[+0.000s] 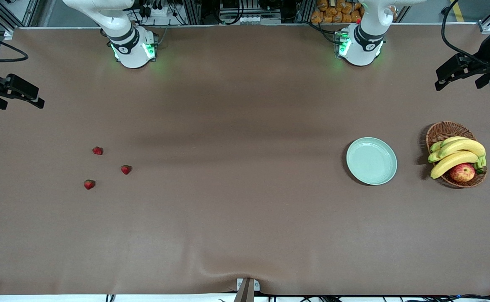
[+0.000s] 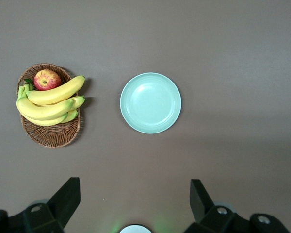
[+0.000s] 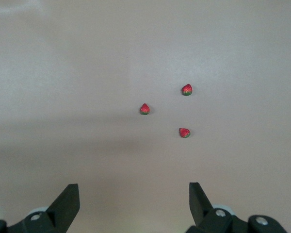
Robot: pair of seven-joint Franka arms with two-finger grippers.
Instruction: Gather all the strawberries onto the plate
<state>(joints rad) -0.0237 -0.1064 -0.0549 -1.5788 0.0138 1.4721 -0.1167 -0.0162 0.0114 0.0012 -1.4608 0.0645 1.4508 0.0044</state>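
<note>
Three strawberries [image 1: 97,150] [image 1: 126,169] [image 1: 89,184] lie loose toward the right arm's end; the plate [image 1: 371,161] sits bare beside the basket [image 1: 446,131]; right gripper [image 3: 134,204] and left gripper [image 2: 135,204] hover with jaws apart, empty, presumably poised for pickup.

Both arms' upper links run off the front view's side edges; the bananas [image 1: 457,156] hide much of the wicker basket [image 1: 442,131]; the apple [image 1: 462,172] is partly covered.
</note>
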